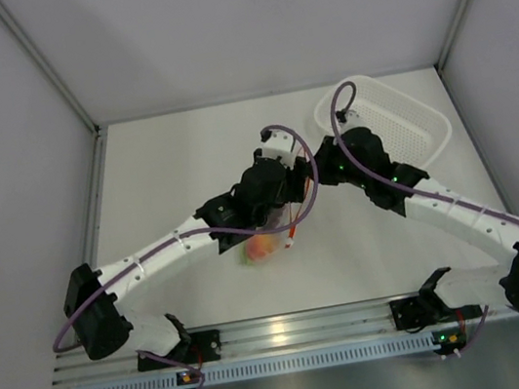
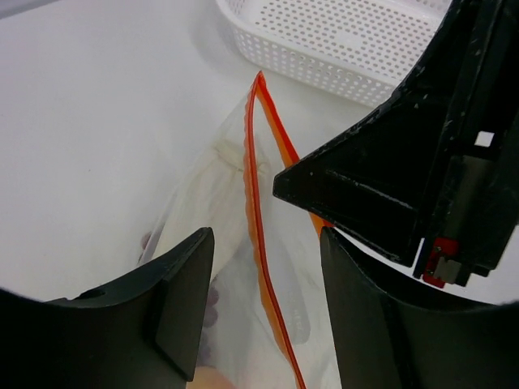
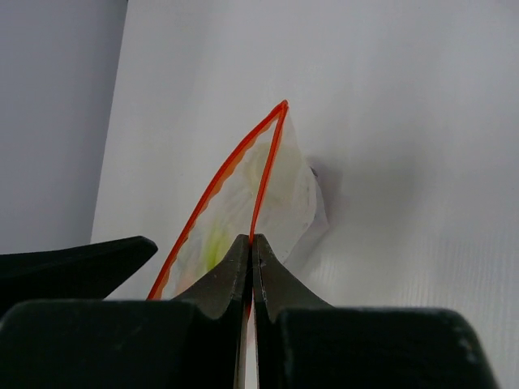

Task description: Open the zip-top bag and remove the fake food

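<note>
From above, the left arm [image 1: 178, 239] is covering most of the zip-top bag [image 1: 276, 234]. In the left wrist view, the bottom edge is cutting off the bag, the fake food [image 2: 214, 308] is showing only as blurred purple blobs and a peach-coloured patch, and the top edge is cropping the basket [image 2: 324, 32]. The right gripper [image 3: 251, 241], in its own view, is masking the bag's lower part

Top external looks down on the whole tabletop [image 1: 184, 157] from high above its near edge, at a distance. We have the left wrist camera close over the zip-top bag [image 2: 243, 243], facing toward the white basket [image 2: 300, 61]; the right wrist camera looks low along the tabletop. All three views share the bag's orange strip.
</note>
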### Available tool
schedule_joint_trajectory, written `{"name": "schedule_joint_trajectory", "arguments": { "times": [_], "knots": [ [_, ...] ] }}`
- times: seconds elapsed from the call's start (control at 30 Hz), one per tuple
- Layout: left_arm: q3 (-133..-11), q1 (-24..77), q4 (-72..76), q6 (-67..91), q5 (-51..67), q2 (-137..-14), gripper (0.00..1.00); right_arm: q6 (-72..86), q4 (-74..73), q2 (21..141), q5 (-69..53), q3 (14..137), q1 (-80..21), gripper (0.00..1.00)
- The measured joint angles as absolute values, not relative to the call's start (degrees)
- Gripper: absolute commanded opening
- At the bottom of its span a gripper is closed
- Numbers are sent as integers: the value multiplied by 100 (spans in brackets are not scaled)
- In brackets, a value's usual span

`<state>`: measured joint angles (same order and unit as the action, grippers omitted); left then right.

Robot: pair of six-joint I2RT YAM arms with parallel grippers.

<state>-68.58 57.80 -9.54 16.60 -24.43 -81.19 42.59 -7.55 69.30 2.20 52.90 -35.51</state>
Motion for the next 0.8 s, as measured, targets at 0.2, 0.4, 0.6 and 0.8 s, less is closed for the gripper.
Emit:
{"name": "schedule_joint_trajectory", "arguments": {
  "times": [0.2, 0.4, 0.6, 0.8],
  "knots": [
    [-6930, 5780, -1297, 1653, -2418, -8311, 50, 4152, -880, 6875, 357, 5290, -3551, 0],
    [-6989, 5780, -1730, 1586, -3118, -8466, 14, 3988, -998, 6869, 456, 5293, -3551, 0],
    [-7041, 5780, -2088, 1509, -3852, -8486, 0, 3632, -1343, 6604, 692, 5203, -3551, 0],
    [-7096, 5782, -2272, 1789, -4571, -8383, 0, 3087, -2049, 5878, 1109, 4858, -3538, 0]
  ]
}}
